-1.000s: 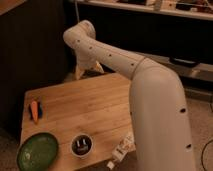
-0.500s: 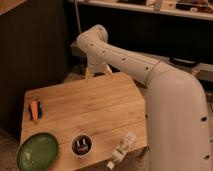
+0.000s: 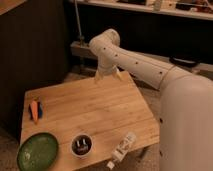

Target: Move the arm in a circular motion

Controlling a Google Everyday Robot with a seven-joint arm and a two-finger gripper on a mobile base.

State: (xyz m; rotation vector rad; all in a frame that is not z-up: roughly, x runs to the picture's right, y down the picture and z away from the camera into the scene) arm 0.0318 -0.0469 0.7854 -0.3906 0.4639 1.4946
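Note:
The arm [image 3: 145, 67] is a large glossy white tube with small dark dots. It reaches from the lower right up to a rounded joint [image 3: 105, 42] at the top centre. Its pale pronged gripper [image 3: 109, 74] hangs down from that joint, above the far edge of the wooden table [image 3: 90, 112]. The gripper holds nothing that I can see.
On the table lie an orange carrot-like item [image 3: 34, 111] at the left, a green plate [image 3: 37, 151] at the front left, a small dark bowl [image 3: 82, 145] and a white bottle on its side [image 3: 121, 148] at the front edge. Dark shelving stands behind.
The arm's upper joint and gripper have swung to the right and slightly nearer the front over the table's far edge. The things on the table have not moved.

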